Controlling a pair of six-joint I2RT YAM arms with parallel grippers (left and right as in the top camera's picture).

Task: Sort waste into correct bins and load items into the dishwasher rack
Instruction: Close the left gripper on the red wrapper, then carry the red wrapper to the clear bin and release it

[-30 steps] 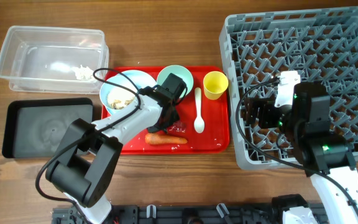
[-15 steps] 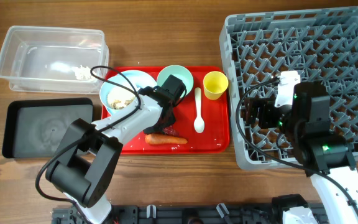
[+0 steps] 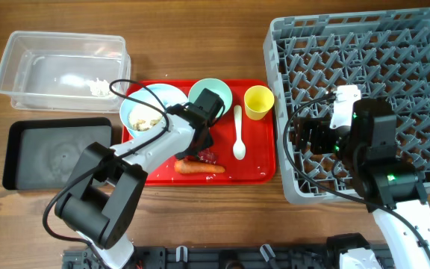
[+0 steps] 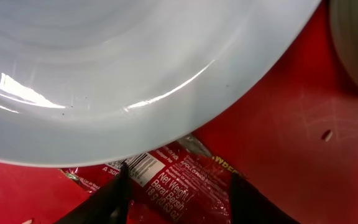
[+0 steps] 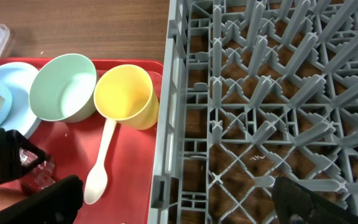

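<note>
My left gripper (image 3: 204,147) is open, low over the red serving tray (image 3: 254,169). Its fingers straddle the small red printed wrapper (image 4: 185,186), which lies flat beside the rim of the light blue plate (image 4: 104,74). The wrapper's edge shows in the overhead view (image 3: 209,156), above the orange carrot (image 3: 198,167). A light blue bowl (image 3: 142,116) holding crumbly scraps sits on the plate. The pale green bowl (image 3: 210,95), yellow cup (image 3: 259,101) and white spoon (image 3: 238,133) stand on the tray. My right gripper (image 5: 179,202) is open and empty above the left edge of the grey rack (image 3: 364,45).
The clear tub (image 3: 21,56) at the back left holds white tissue (image 3: 100,88). The black tray (image 3: 58,153) lies in front of it. The rack's wall (image 5: 166,124) stands close to the red tray's right edge.
My left gripper has opened partway over the wrapper. The right arm has not moved.
</note>
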